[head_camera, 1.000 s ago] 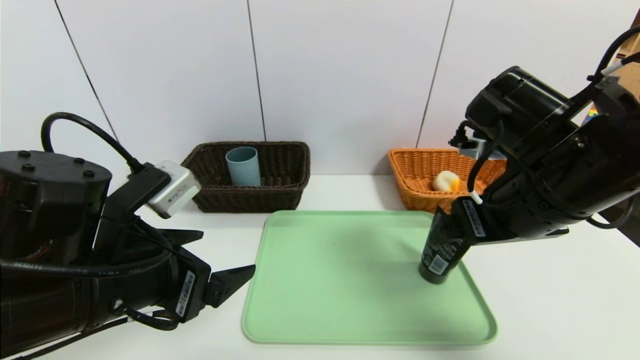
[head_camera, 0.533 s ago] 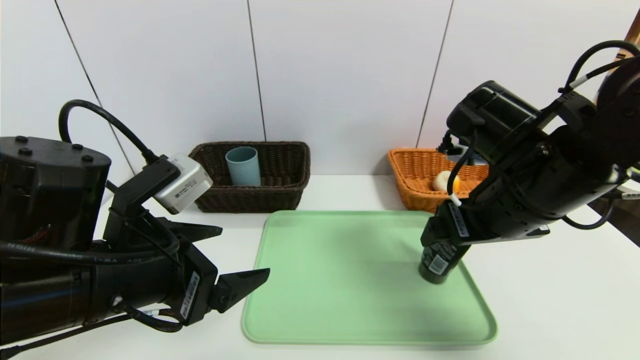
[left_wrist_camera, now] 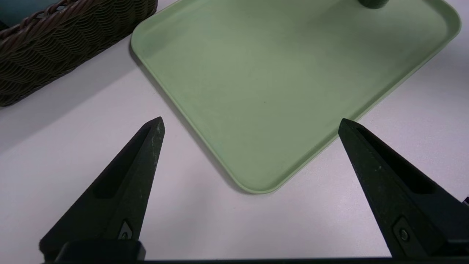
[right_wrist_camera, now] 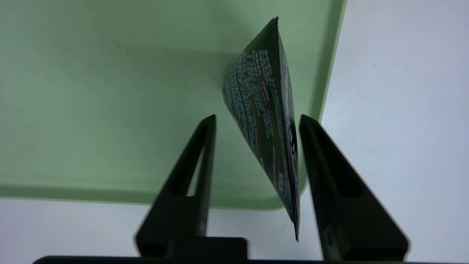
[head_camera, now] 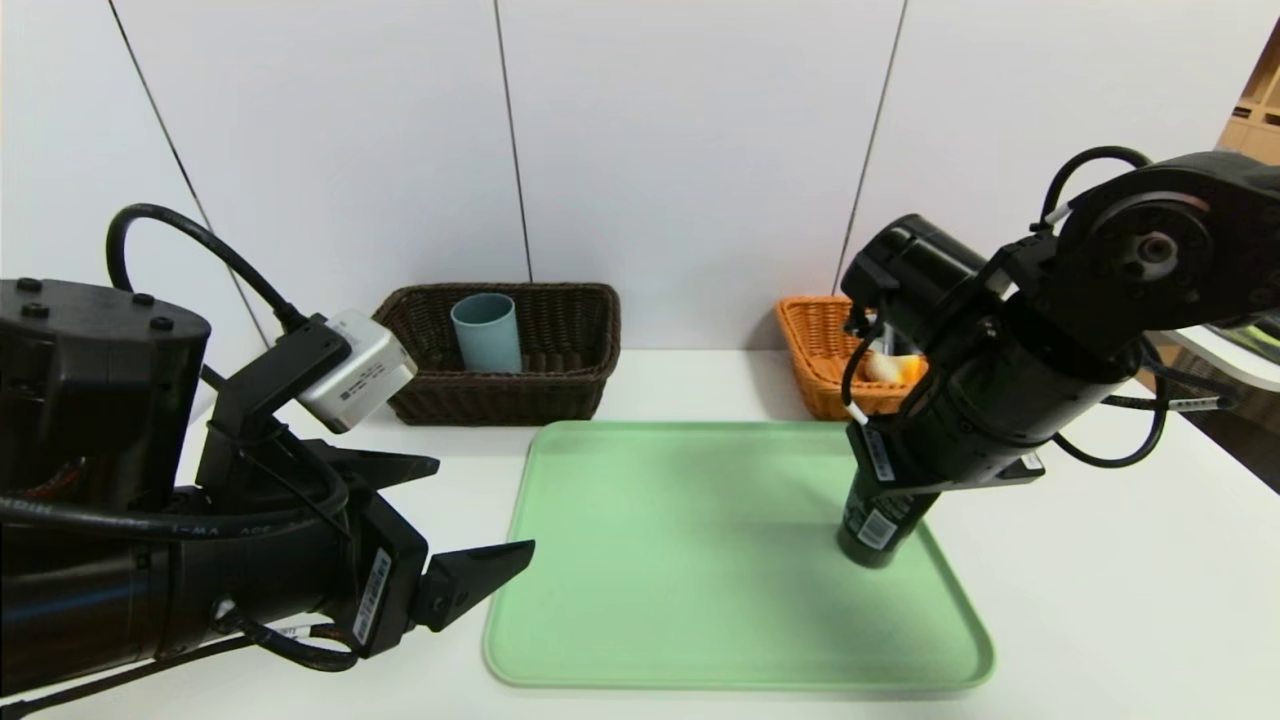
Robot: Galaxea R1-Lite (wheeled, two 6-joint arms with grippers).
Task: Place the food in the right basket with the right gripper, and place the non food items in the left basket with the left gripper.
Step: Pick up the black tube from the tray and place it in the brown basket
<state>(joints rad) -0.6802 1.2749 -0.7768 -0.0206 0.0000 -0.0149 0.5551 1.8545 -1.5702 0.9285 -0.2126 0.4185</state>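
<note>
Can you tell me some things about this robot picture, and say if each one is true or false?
1. The light blue round cup is in the dark brown woven basket. True.
2. The black tube with printed writing is lying flat on its side. False: it stands upright on the light green flat tray.
3. The robot's right claw has its fingers on both sides of the black tube. True.
4. The robot's left claw is holding the blue cup. False: it is open and has nothing in it, by the tray's near left corner.
5. The orange woven basket has a white and yellow thing in it. True.
</note>
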